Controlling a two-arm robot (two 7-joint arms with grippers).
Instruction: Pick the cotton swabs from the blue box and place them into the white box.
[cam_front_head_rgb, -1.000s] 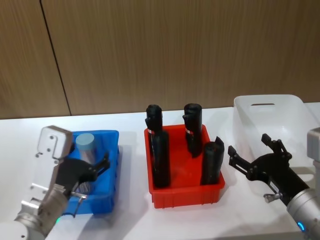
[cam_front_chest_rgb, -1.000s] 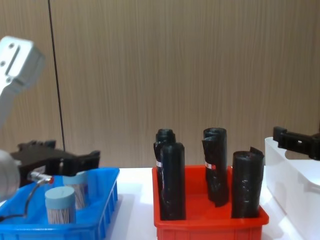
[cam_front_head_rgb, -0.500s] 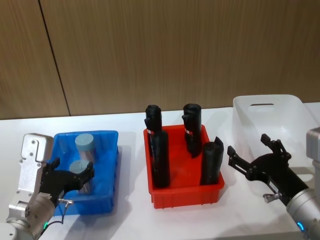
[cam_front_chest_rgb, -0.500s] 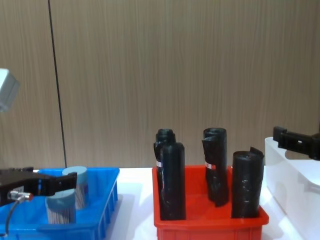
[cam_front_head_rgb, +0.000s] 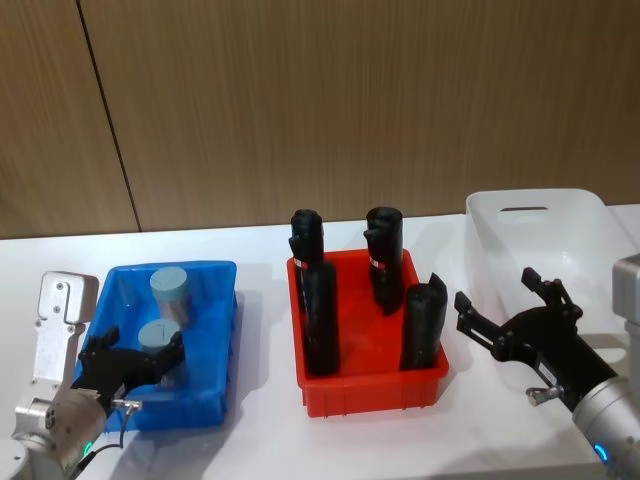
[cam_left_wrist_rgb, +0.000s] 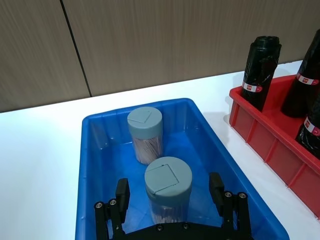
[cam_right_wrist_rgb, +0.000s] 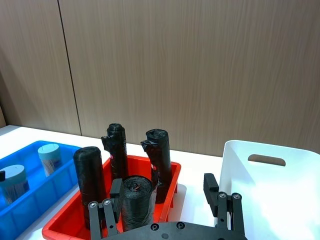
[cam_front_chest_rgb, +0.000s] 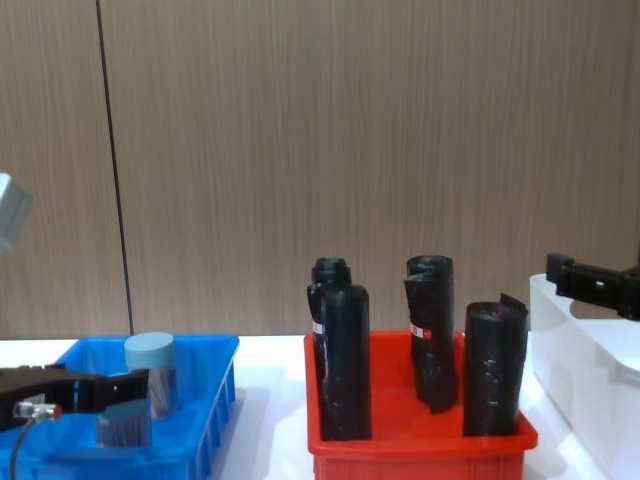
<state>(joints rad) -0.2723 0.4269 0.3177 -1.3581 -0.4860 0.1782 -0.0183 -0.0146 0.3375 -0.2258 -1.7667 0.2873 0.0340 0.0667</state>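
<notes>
inside the blue box (cam_front_head_rgb: 225, 340), on the left of the table (cam_front_head_rgb: 262, 450), the left gripper (cam_left_wrist_rgb: 169, 190) was held low, its jaws spread to either side of the nearer tub of cotton swabs (cam_left_wrist_rgb: 168, 176) without being closed on it. a second tub (cam_left_wrist_rgb: 145, 127) was stood just behind. near the white box (cam_front_head_rgb: 590, 235), the right gripper (cam_front_head_rgb: 494, 286) was held with jaws spread.

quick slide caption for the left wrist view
Left gripper, open, straddles the nearer cotton swab tub in the blue box; a second tub stands beyond it.
</notes>
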